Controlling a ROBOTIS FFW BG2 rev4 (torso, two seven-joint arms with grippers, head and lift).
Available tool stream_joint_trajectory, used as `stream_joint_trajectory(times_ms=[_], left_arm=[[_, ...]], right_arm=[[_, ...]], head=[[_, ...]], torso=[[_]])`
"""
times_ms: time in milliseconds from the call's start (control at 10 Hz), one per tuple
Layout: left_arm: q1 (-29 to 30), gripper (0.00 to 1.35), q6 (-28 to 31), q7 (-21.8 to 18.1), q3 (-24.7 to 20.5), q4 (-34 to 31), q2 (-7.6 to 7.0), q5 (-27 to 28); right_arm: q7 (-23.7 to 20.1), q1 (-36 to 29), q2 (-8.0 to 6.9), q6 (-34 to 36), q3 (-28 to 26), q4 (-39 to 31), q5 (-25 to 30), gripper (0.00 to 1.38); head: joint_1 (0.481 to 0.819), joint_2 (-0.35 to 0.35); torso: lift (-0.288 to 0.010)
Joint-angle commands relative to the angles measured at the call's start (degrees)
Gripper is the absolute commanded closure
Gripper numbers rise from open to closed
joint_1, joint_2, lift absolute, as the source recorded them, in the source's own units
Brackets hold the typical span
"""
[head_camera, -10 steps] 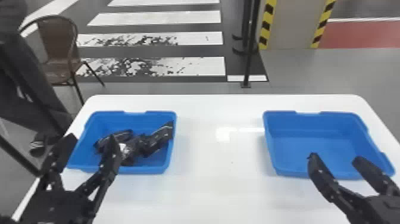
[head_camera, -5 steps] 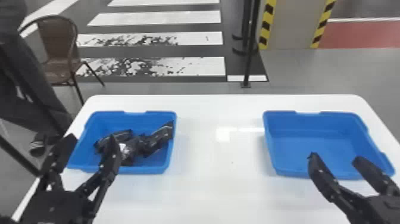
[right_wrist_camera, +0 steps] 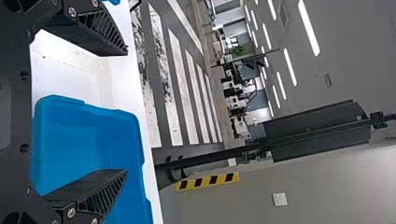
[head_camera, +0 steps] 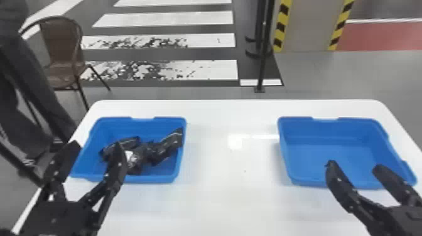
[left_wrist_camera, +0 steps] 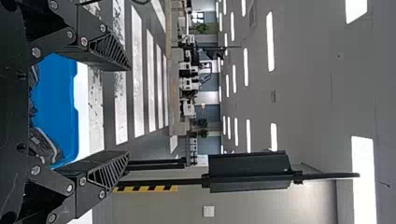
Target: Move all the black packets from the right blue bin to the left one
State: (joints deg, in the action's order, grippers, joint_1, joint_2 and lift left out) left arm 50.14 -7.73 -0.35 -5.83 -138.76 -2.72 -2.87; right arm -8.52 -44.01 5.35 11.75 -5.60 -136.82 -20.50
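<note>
My left gripper stands open in the head view, in front of and above the left blue bin. Several black packets lie heaped in that bin, partly hidden behind one finger. My right gripper, also open and holding nothing, is over the near edge of the right blue bin, whose visible floor is bare. In the left wrist view, my left gripper has spread fingers, with a packet in the bin beyond. The right wrist view has my right gripper apart above the bin.
Both bins rest on a white table, with a wide stretch of tabletop between them. Behind the table are a brown chair and a black pole on the floor.
</note>
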Motion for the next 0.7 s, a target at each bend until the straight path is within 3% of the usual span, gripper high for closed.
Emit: stream_joint_trajectory(times_ms=[0,600], left_arm=[[-0.1,0.43,-0.2,0.0,0.0,0.0,0.0,0.0],[-0.4,0.43,-0.3,0.0,0.3,0.2,-0.09,0.0]], right_arm=[[0.0,0.0,0.01,-0.4,0.0,0.2,-0.2,0.13],[0.0,0.0,-0.08,-0.8,0.0,0.5,-0.2,0.13]], head=[[0.695,0.071],[0.695,0.066]], torso=[[-0.14],[-0.14]])
